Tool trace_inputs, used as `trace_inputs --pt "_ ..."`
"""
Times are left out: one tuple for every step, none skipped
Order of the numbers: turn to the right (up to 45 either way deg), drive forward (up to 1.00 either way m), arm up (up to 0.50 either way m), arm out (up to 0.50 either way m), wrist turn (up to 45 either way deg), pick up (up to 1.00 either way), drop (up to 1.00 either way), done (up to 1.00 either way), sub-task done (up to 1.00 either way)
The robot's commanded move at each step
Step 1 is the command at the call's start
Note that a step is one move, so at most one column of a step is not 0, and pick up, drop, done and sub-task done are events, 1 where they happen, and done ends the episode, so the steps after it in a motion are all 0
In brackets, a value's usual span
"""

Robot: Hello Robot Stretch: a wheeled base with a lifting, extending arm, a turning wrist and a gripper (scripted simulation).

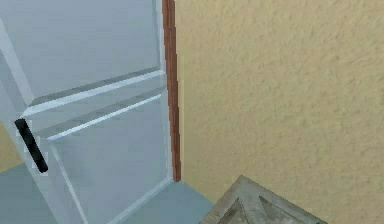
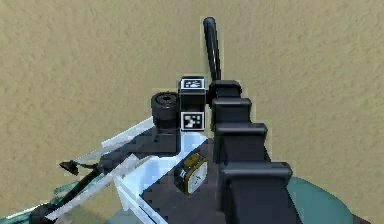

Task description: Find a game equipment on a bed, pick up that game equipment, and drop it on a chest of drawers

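1. Forward view: pale panelled door [image 1: 90,110] with a dark handle [image 1: 31,145], a brown frame strip [image 1: 172,90] and a tan wall [image 1: 290,90]. The corner of a grey wooden top [image 1: 262,208] juts in at the bottom right edge. It could belong to the chest of drawers.
2. Arm side view: the arm [image 2: 240,150] reaches toward the tan wall. The end effector [image 2: 95,170] lies over a pale panelled surface [image 2: 120,150]. Cannot tell whether it is wide or narrow, nor whether it carries anything.
3. Game equipment: location not confirmed. No candidate in view; part of the arm is a dark slim rod [image 2: 210,45] with a rounded tip, upright just behind the white markers [image 2: 192,102], seen against the wall.
4. Handling: cannot tell while the equipment is out of view.
5. Best hold cannot be judged yet.
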Motion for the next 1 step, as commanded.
trace_inputs --pt "0.0 0.0 0.0 0.0 -33.0 0.0 0.0 0.0 0.0"
